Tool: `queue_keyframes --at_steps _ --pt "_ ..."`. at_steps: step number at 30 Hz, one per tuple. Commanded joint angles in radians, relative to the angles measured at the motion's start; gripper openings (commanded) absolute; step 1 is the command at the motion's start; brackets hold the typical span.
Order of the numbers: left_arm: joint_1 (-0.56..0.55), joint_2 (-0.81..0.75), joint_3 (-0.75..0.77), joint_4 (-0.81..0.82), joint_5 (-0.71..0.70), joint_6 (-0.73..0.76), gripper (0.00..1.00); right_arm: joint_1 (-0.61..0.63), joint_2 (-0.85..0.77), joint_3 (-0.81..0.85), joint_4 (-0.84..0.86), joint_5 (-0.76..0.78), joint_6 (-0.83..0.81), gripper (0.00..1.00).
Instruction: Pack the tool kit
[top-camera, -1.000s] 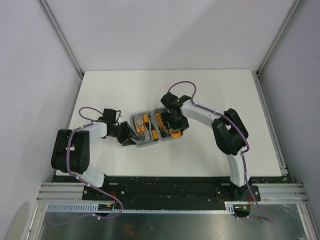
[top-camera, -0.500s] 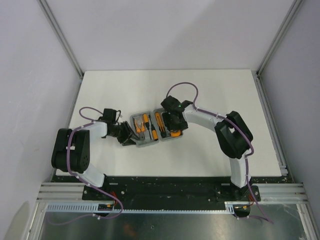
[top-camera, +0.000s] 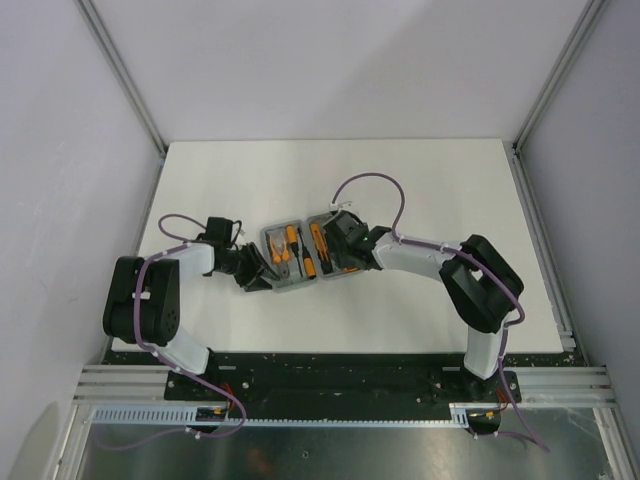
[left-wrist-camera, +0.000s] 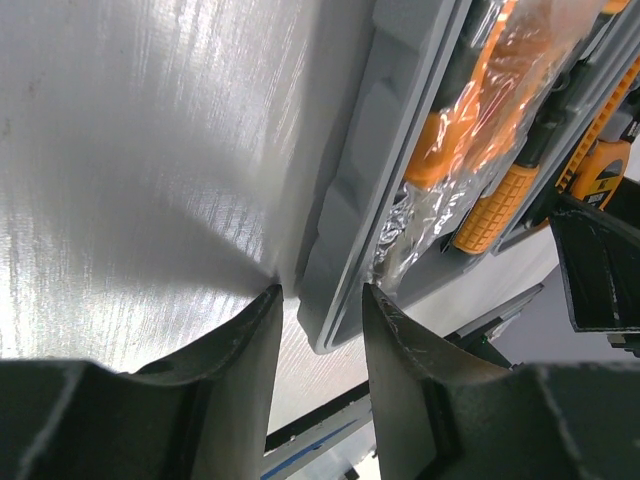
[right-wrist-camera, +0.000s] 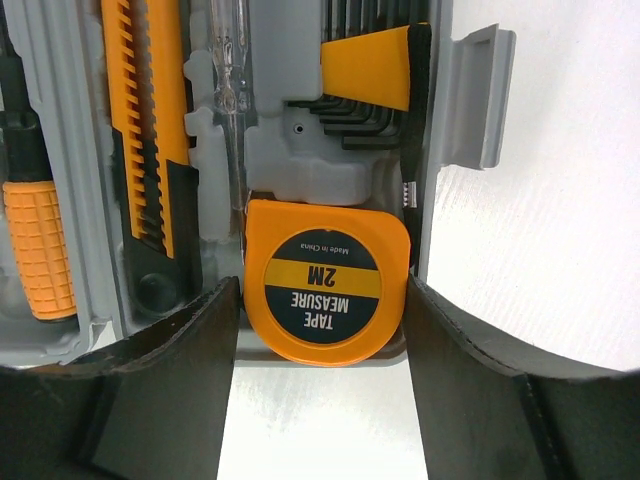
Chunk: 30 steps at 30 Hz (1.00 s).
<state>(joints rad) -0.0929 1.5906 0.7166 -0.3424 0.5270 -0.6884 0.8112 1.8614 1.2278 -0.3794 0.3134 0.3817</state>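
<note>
The grey tool kit case (top-camera: 284, 286) lies open on the white table with orange-and-black tools in both halves. My left gripper (top-camera: 260, 274) straddles the case's left rim (left-wrist-camera: 345, 190), one finger (left-wrist-camera: 250, 340) outside the wall and the other inside. Wrapped pliers (left-wrist-camera: 500, 90) and a screwdriver handle (left-wrist-camera: 495, 205) lie in that half. My right gripper (right-wrist-camera: 322, 292) is at the right half, shut on the orange tape measure (right-wrist-camera: 325, 282). The tape measure sits in its slot and sticks out slightly over the near edge. A knife (right-wrist-camera: 150, 130) and hex keys (right-wrist-camera: 370, 65) lie beside it.
The case's latch tab (right-wrist-camera: 470, 95) juts out on its right wall. Bare white table (top-camera: 420, 190) surrounds the case. Metal frame rails (top-camera: 540, 240) run along the table's sides, and the arm bases stand at the near edge.
The right gripper has turned at the case, and its jaws have narrowed onto the tape measure. The left arm and the case have not moved.
</note>
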Motion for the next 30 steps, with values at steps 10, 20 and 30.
queue_keyframes --at_steps 10,20,30 --pt "-0.001 0.038 -0.010 -0.031 -0.076 0.038 0.45 0.001 -0.100 -0.128 0.161 0.094 0.010 0.77" --pt "-0.001 0.038 -0.008 -0.029 -0.077 0.036 0.45 -0.017 -0.208 -0.093 0.097 0.068 -0.016 0.94" --pt "-0.001 0.045 -0.008 -0.030 -0.066 0.033 0.43 -0.029 -0.168 -0.089 0.023 -0.060 0.023 0.43"
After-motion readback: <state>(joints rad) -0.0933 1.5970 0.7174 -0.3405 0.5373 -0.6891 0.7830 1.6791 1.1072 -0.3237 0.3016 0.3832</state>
